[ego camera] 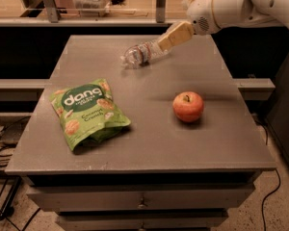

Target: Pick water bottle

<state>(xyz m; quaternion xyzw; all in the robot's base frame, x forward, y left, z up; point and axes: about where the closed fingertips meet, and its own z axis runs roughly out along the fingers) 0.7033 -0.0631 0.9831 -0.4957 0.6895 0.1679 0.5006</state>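
The water bottle point(139, 54), clear ribbed plastic with a thin label band, lies on its side at the far middle of the grey table point(144, 143). My gripper point(169, 38), with tan fingers on a white arm, reaches in from the upper right. It hangs right over the bottle's right end, which it partly hides.
A red apple point(188, 106) stands at the table's right middle. A green Dang chip bag point(87, 112) lies at the left front. Drawers sit below the tabletop. A dark shelf and railing run behind the table. Cables lie on the floor at left and right.
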